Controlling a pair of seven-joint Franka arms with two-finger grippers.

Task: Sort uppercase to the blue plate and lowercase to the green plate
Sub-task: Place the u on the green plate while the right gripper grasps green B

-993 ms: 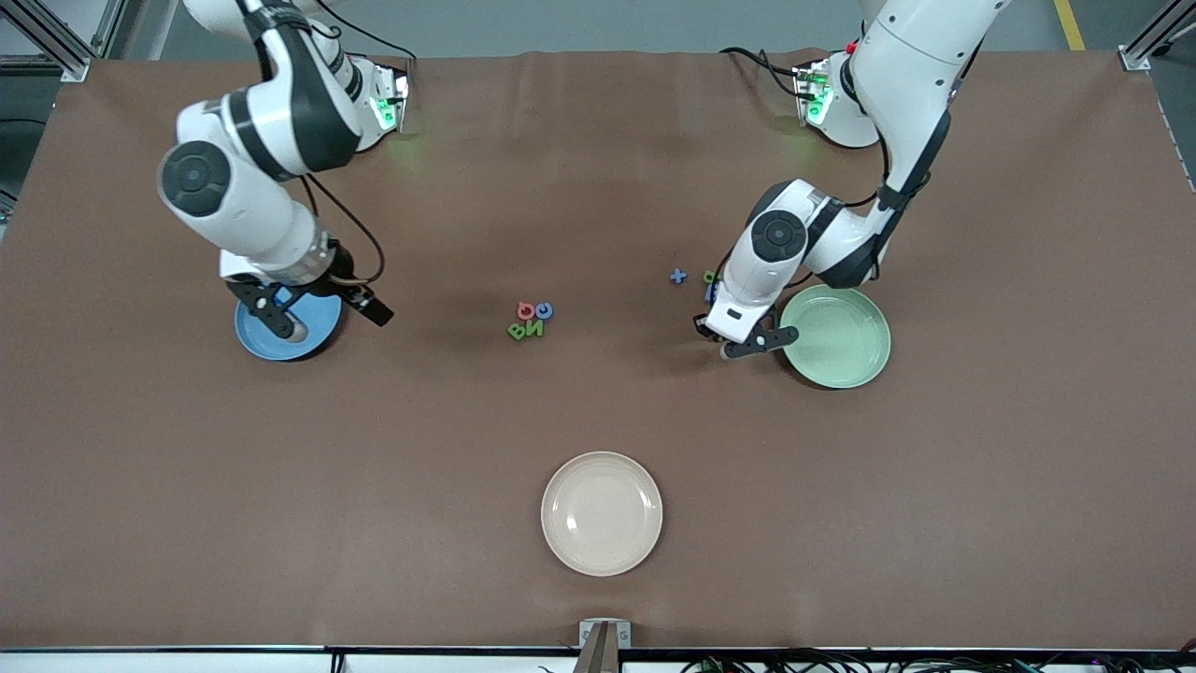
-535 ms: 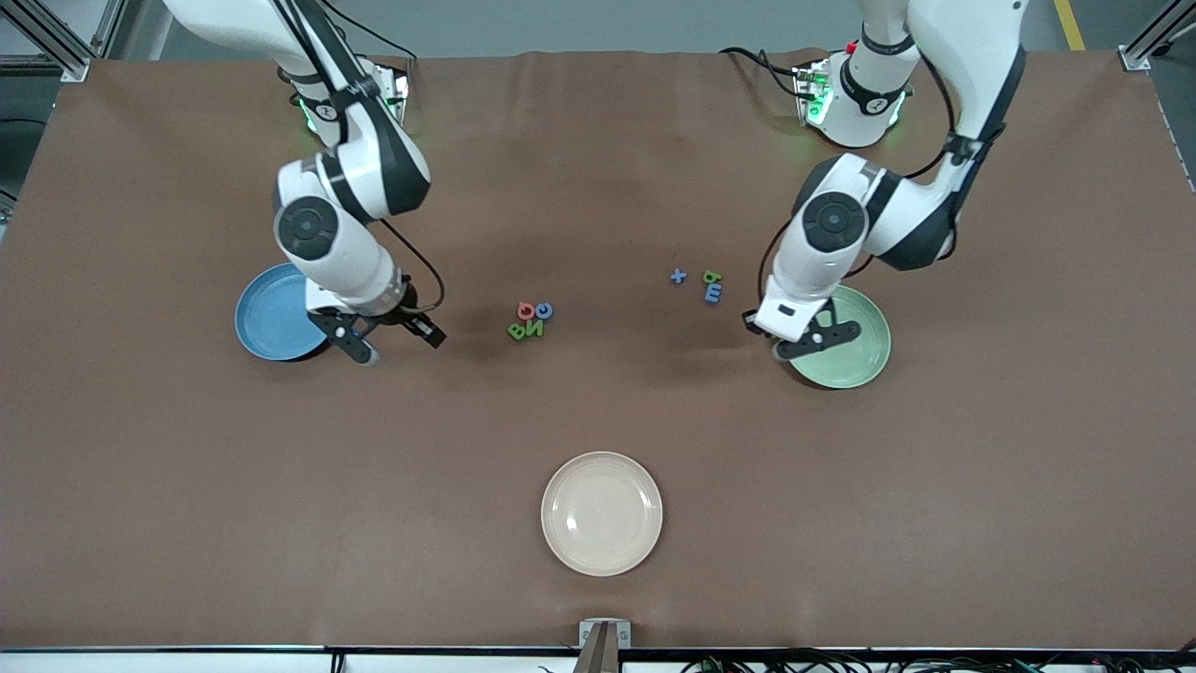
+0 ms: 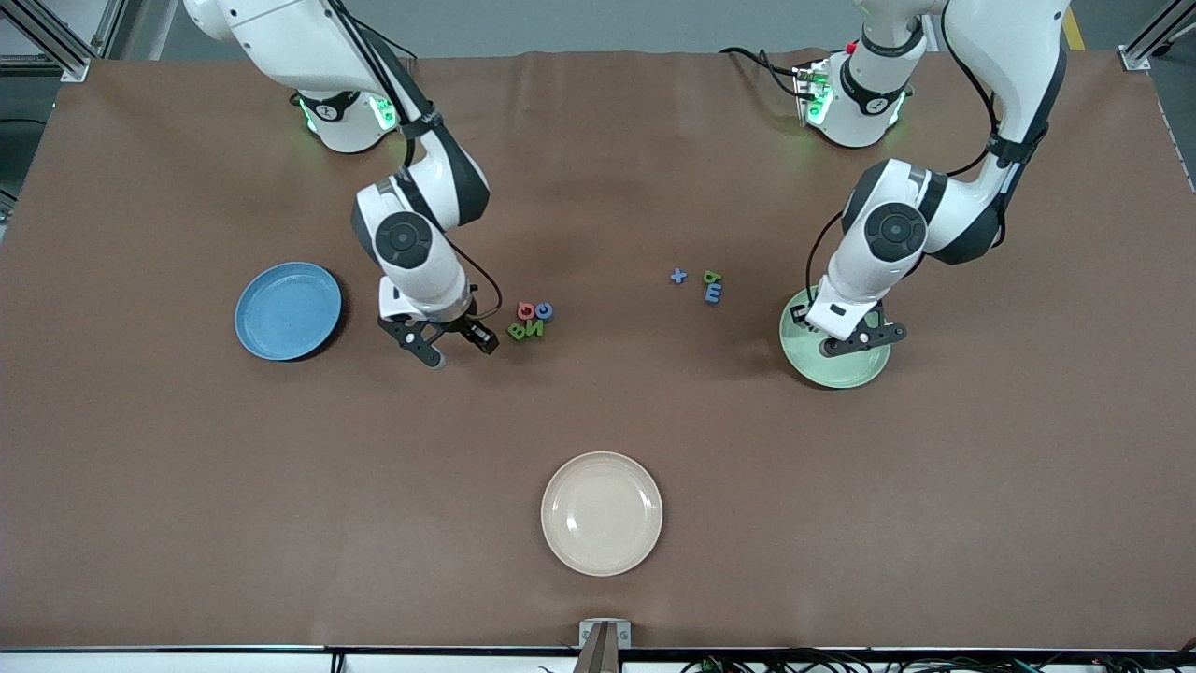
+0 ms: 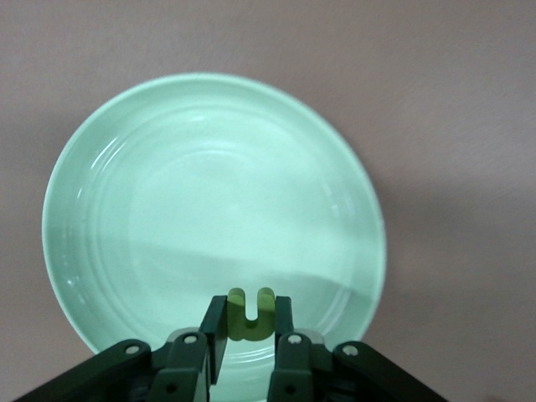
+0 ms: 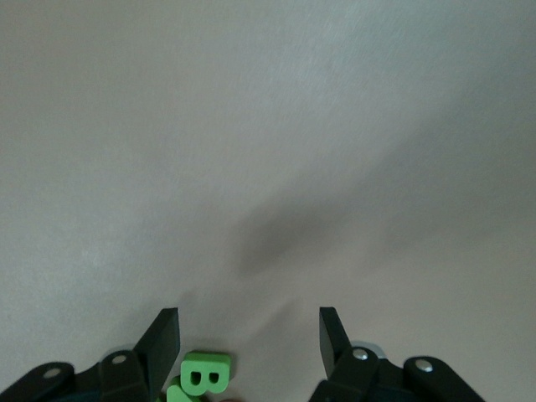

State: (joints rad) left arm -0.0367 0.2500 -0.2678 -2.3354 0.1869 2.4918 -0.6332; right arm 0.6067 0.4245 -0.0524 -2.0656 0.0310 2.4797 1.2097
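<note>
My left gripper (image 3: 832,348) hangs over the pale green plate (image 3: 841,379), shut on a small green lowercase n-shaped letter (image 4: 250,316). In the left wrist view that plate (image 4: 209,193) lies bare under the gripper (image 4: 250,327). My right gripper (image 3: 432,355) is open, low over the table beside the uppercase cluster: green B (image 3: 517,330), green N (image 3: 534,327), red ring letter (image 3: 526,310) and blue ring letter (image 3: 544,310). In the right wrist view the green B (image 5: 204,373) sits close to one finger of the gripper (image 5: 249,335). The blue plate (image 3: 288,310) is bare.
A blue cross-like t (image 3: 678,276), a green p shape (image 3: 712,277) and a blue m shape (image 3: 713,293) lie between the cluster and the green plate. A cream plate (image 3: 602,513) sits nearer the front camera, mid-table.
My right arm swung from over the blue plate to the uppercase cluster, its jaws narrowing a little. My left arm carried the green letter from beside the green plate to over it.
</note>
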